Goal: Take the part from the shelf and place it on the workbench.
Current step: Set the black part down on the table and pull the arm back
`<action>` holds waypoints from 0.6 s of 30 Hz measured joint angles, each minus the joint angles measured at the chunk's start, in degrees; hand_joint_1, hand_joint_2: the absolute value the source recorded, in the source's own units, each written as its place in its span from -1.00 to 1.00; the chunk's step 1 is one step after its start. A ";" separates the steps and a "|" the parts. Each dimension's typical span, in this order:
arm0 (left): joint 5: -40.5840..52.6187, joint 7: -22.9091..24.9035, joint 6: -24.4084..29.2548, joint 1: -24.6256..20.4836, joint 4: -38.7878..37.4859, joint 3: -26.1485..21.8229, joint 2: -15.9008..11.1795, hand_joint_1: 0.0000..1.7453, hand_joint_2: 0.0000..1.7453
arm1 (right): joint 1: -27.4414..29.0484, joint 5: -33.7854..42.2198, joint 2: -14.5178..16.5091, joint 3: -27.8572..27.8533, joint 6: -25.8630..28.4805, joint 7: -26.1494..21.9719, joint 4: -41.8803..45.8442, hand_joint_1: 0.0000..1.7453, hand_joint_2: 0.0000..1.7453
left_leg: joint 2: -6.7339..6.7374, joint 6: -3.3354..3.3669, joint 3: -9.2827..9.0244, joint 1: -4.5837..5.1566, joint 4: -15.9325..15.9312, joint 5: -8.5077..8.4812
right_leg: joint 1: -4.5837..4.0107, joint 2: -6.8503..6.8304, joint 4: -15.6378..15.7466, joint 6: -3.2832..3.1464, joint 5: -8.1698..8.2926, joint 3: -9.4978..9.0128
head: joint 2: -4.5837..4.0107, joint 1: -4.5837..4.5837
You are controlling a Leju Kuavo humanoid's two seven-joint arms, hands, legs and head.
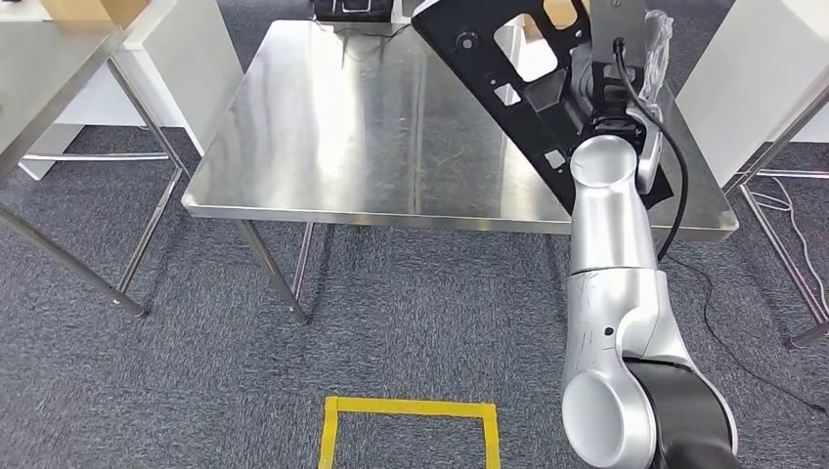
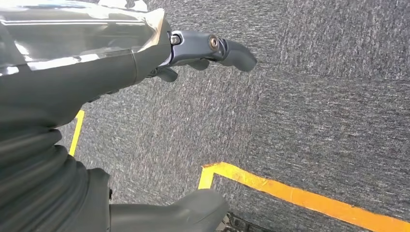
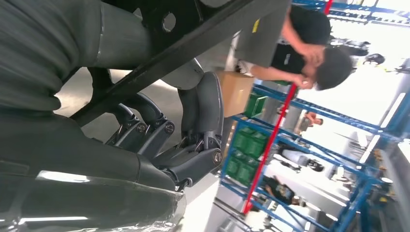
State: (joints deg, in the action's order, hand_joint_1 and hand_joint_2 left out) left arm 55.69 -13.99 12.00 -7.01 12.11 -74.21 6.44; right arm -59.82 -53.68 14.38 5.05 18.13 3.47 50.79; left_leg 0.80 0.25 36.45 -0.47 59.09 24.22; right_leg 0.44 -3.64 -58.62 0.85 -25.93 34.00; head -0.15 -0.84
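Carpet (image 1: 196, 391), grey and coarse-woven, is lying nearest, where the left robot hand (image 2: 203, 48) is hanging with fingers apart, holding nothing. Beyond, the right robot hand (image 3: 169, 140) is gripping the part (image 1: 508, 98), a flat black perforated plate, tilted over the bench (image 1: 342, 127) of brushed steel. Placement is under way; lowering it flat, then releasing, seems next.

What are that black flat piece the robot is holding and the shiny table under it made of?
The black part looks like stamped sheet metal with a matte dark coating: thin, flat, with punched holes. The workbench seems to be brushed stainless steel: silvery, streaky reflections. Neither is certain from looks alone.
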 joint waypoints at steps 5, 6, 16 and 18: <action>0.55 0.07 0.00 -0.04 0.00 0.09 0.34 -1.00 1.00 | -0.40 -0.29 0.22 0.15 0.37 0.03 -0.09 1.00 1.00 | -0.82 1.70 -0.38 -0.15 -0.80 -0.56 | -0.08 1.37 -3.56 0.71 -2.04 1.80 | 0.00 0.16; 0.55 0.07 0.00 -0.09 0.00 0.09 0.42 -1.00 1.00 | -0.43 -0.31 0.16 0.15 0.39 0.03 -0.13 1.00 1.00 | -0.93 1.91 -0.39 -0.17 -0.84 -0.58 | 0.10 2.25 -7.06 0.54 -3.49 3.49 | 0.00 0.22; 0.61 0.07 0.00 -0.10 0.00 0.09 0.65 -1.00 1.00 | -0.34 -0.31 -0.13 0.16 0.43 0.10 -0.54 1.00 1.00 | -2.99 1.49 -0.14 0.28 -0.40 -0.35 | 0.59 3.79 0.31 1.58 0.81 0.67 | 0.00 0.43; 0.55 0.08 0.01 -0.01 0.00 0.09 0.69 -1.00 1.00 | -0.37 -0.32 -0.10 0.20 0.43 0.10 -0.56 1.00 1.00 | -2.99 1.77 -0.10 0.16 -0.46 -0.40 | 0.57 3.77 0.39 1.47 0.94 0.74 | 0.00 0.40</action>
State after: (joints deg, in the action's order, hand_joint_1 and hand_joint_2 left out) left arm 56.24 -13.91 12.01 -7.02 12.11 -74.12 7.13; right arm -60.19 -53.99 14.28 5.25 18.56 3.57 50.23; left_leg -2.19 2.02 36.34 -0.32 58.63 23.81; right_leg 1.01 0.13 -58.23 2.32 -25.00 34.73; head -0.15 -0.44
